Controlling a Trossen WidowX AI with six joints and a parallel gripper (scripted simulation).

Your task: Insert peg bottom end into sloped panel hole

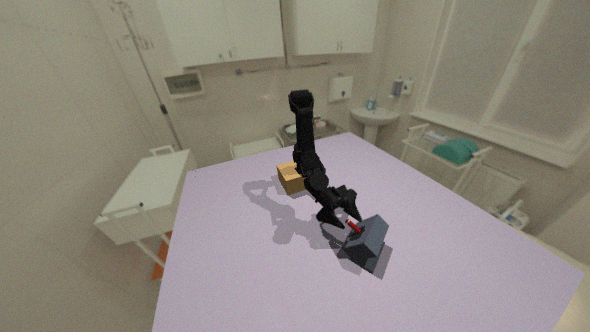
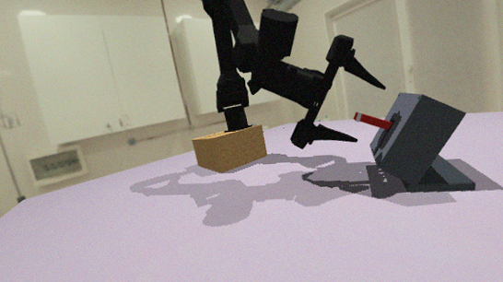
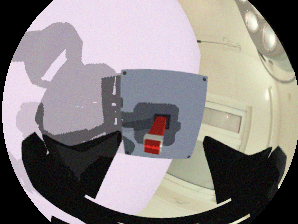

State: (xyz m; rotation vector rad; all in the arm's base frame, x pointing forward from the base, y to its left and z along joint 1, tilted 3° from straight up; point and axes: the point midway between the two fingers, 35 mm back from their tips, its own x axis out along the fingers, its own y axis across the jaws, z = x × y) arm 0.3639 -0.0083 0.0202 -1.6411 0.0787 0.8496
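Observation:
A red square-sided peg (image 1: 355, 227) (image 2: 376, 121) (image 3: 157, 128) with a pale band near its outer end sticks out of the hole in the face of the grey-blue sloped panel (image 1: 377, 231) (image 2: 428, 139) (image 3: 187, 95). Its inner end is hidden in the hole; how deep it sits cannot be told. The peg points out square to the face, tilted upward. My gripper (image 1: 351, 223) (image 2: 370, 115) (image 3: 164, 139) is wide open and empty, its fingers apart on either side of the peg's outer part, touching neither peg nor panel.
A tan wooden block (image 1: 295, 186) (image 2: 231, 150) is at the arm's base on the lilac table (image 1: 240, 300) (image 2: 169, 264). The panel's flat dark foot (image 2: 461, 182) rests on the table behind its lower edge. Shadows of the arm fall across the table and the panel's face.

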